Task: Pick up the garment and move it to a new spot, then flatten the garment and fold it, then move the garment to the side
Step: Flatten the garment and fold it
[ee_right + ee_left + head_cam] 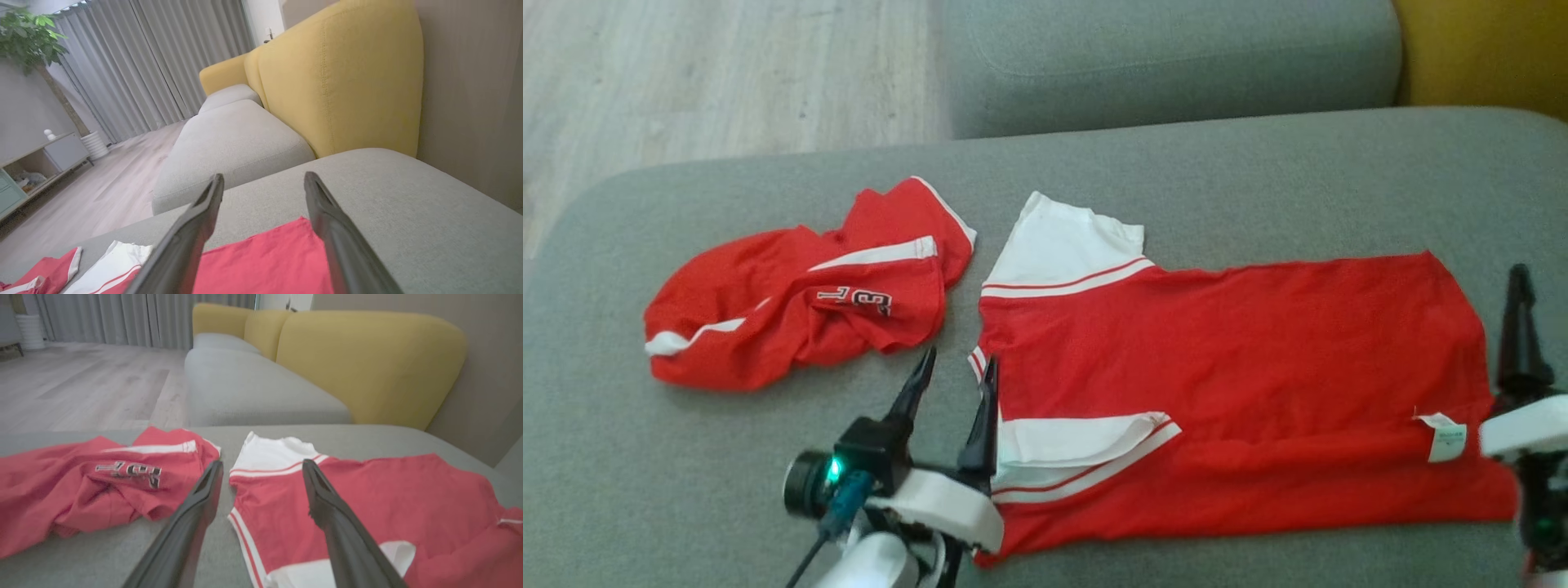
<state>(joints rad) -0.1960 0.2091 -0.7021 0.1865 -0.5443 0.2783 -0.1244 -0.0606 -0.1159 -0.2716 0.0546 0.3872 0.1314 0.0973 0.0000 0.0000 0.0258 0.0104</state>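
Across the middle and right of the head view: the garment (1225, 351), a red shirt with white sleeves, lies spread nearly flat on the grey sofa seat (1258, 180), neck end toward frame left, hem toward frame right.
Sleeves: the upper sleeve (1066, 241) is spread out; the lower sleeve (1086, 441) is folded in over the body.
Handling: I judge it light, soft and limp. It will likely sag and crease when lifted, and drag on the woven upholstery rather than slide.
Where to hold: pinch the cloth at its edges, the shoulder at frame left and the hem corner near the white label (1447, 437) at frame right, both ends together so it stays taut.
Left gripper (960, 358): fingers (192, 522) apart, nothing between them, straddling the shirt's neck-end edge.
Right gripper (264, 176): fingers apart and empty, at the hem end, far right of the head view.
Second garment (800, 302): red, crumpled, centre left, just beside the shirt but not touching it.
Beyond: yellow backrest (339, 81); wooden floor (686, 73) at upper left.
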